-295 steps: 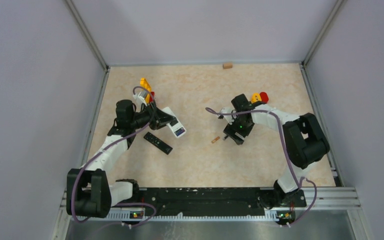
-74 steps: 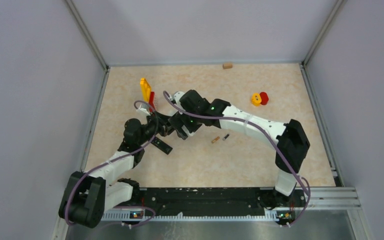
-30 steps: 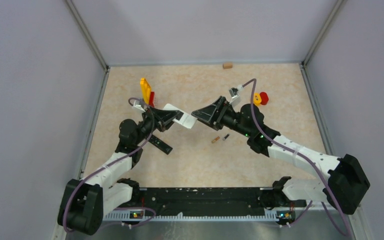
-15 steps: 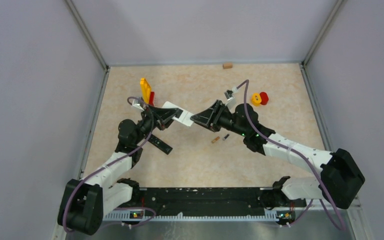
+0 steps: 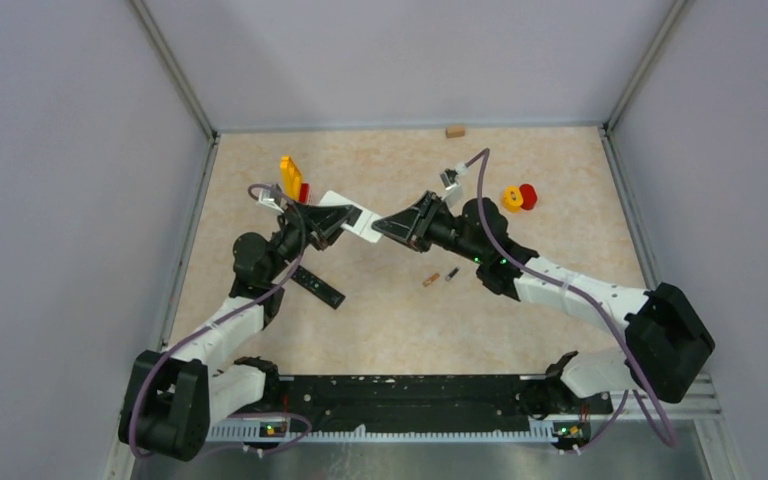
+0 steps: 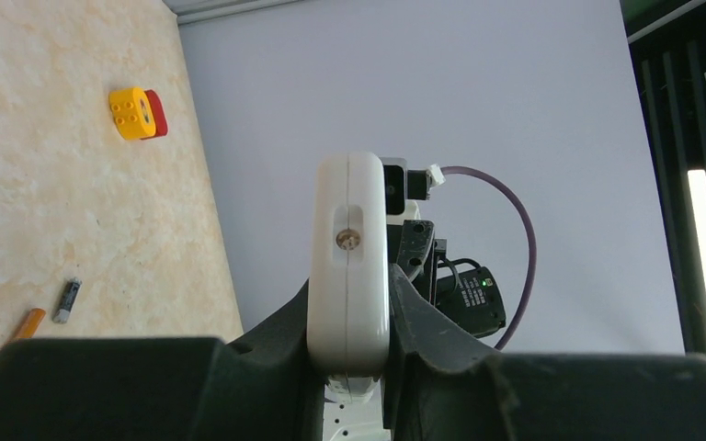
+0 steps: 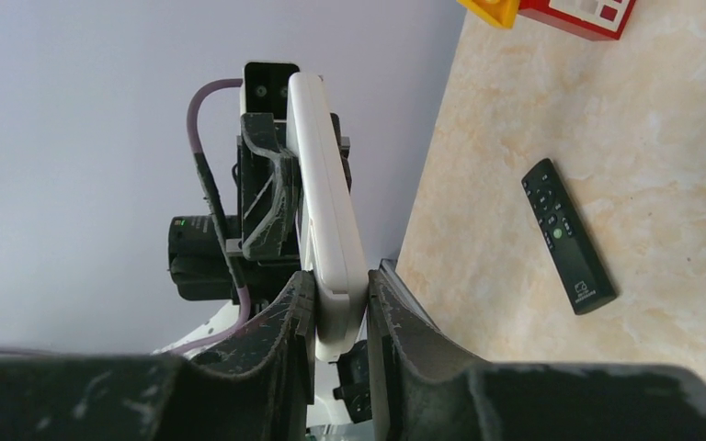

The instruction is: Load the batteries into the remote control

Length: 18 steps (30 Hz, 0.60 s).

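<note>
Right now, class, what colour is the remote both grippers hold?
The remote is white; the left wrist view shows it best.

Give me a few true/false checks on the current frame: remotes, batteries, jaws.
1. The left arm's jaws and the right arm's jaws each clamp one end of the white rectangular plastic remote. True.
2. The slim black remote is held in the right arm's jaws. False: it lies on the table near the left arm.
3. The orange cylindrical battery and the dark cylindrical battery lie loose on the table, close together. True.
4. The small tan block sits between the two batteries. False: it sits at the table's far edge.
</note>
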Motion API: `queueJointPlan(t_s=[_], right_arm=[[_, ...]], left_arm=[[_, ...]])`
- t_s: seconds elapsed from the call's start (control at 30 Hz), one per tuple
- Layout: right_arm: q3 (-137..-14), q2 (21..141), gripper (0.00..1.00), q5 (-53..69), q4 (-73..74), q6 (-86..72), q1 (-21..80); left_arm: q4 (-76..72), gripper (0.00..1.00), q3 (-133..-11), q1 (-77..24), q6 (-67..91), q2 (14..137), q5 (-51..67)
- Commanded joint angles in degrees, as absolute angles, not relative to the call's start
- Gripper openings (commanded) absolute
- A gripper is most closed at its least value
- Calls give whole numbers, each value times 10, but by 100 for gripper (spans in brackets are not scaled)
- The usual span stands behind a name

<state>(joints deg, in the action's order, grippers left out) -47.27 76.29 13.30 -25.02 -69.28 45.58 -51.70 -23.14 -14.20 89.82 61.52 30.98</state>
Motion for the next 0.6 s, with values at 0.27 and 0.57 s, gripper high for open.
queueJointPlan(t_s=[0.27,0.57], right_arm=[[-525,855,14,133,-353,-627,479],[-554,865,13,127,-308,-584,479]], left_arm=[[-616,0,-277,-190,938,611,427],[-586,0,-294,-194,880,602,467]])
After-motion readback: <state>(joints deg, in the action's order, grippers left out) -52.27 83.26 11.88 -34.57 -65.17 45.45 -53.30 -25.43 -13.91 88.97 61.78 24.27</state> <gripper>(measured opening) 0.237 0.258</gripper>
